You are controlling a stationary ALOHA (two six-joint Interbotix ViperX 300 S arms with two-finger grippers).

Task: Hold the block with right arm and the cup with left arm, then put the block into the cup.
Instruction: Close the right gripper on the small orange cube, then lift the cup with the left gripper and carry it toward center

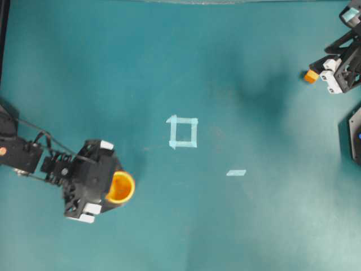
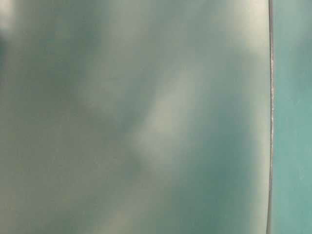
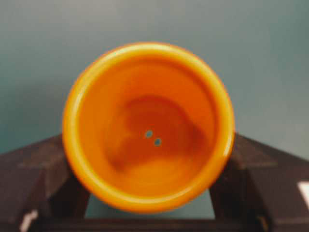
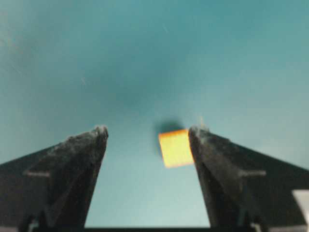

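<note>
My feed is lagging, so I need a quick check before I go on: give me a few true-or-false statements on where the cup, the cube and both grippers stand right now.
1. The small round yellow-orange plastic cup sits between the left gripper's fingers. True.
2. The tiny orange cube lies inside the cup. False: the cup is empty, and the cube lies on the teal table at the far right.
3. The right gripper is shut on the cube. False: its jaws stand wide open, with the cube close beside one finger.
4. A square outline of pale tape marks the table's middle, with nothing in it. True.
5. The cup lies tipped on its side. False: in the overhead view its mouth faces up.
</note>
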